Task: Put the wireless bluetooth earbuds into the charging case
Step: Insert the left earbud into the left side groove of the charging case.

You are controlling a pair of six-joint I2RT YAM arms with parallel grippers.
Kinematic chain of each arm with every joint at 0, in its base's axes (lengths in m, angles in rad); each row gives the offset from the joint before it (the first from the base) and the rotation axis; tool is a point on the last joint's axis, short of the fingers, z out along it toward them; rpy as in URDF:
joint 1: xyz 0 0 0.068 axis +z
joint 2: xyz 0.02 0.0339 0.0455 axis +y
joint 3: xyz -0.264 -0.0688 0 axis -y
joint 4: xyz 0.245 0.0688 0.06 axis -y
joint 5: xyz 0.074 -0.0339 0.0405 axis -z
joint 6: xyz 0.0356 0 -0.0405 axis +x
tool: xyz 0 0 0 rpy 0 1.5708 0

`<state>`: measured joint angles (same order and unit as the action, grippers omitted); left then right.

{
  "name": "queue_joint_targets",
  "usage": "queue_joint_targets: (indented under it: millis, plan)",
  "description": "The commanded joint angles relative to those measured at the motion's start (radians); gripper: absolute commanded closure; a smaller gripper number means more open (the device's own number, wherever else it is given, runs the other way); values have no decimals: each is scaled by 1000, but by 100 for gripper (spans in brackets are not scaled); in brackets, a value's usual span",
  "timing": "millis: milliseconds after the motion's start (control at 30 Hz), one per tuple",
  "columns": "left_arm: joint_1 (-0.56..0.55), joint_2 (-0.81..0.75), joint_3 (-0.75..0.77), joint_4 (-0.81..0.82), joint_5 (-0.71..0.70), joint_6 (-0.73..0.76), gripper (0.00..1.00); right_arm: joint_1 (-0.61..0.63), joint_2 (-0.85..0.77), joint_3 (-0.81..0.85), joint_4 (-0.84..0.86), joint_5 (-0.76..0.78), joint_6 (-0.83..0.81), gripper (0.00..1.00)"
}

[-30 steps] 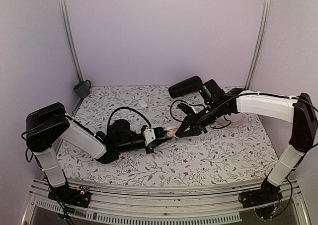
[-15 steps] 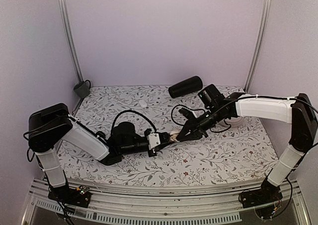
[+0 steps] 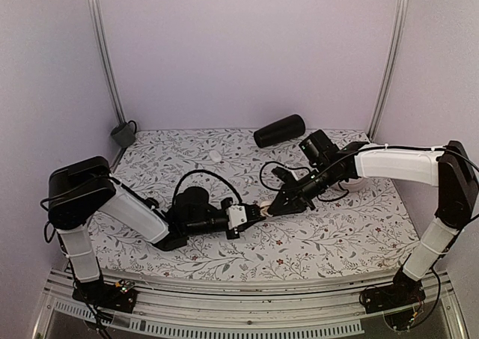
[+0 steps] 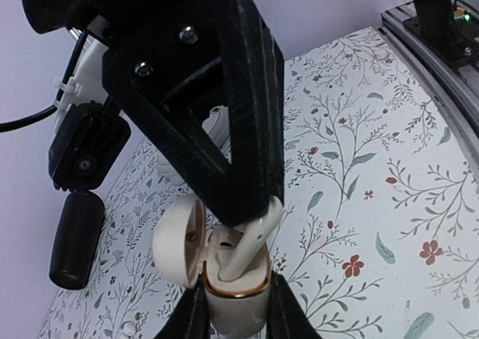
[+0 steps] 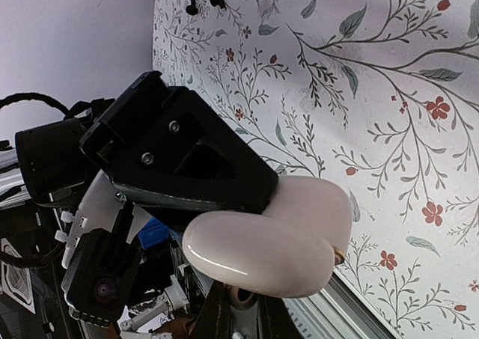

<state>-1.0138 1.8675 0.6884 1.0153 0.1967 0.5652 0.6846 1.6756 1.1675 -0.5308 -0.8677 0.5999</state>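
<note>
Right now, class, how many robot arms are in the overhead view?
2. The left arm reaches in from the left, the right arm from the right; both meet at the case.

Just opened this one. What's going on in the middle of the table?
The left end effector grips a cream charging case by its body, with the lid hinged open. The right end effector pinches a white stemmed earbud and holds it tilted, with its lower end at the case's opening, not yet seated. Whether the other bud is already inside cannot be told.
</note>
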Motion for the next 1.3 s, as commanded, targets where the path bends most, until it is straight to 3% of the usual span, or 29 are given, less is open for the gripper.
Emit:
queue_joint_targets:
  millis: [0,1267]
  plan:
    - [-26,29,25,22,6,14,100,-14,21,-4,3,3,12,94]
    - [-40,217,35,277,13,-155,100,-28,180,110,-87,84,130,89]
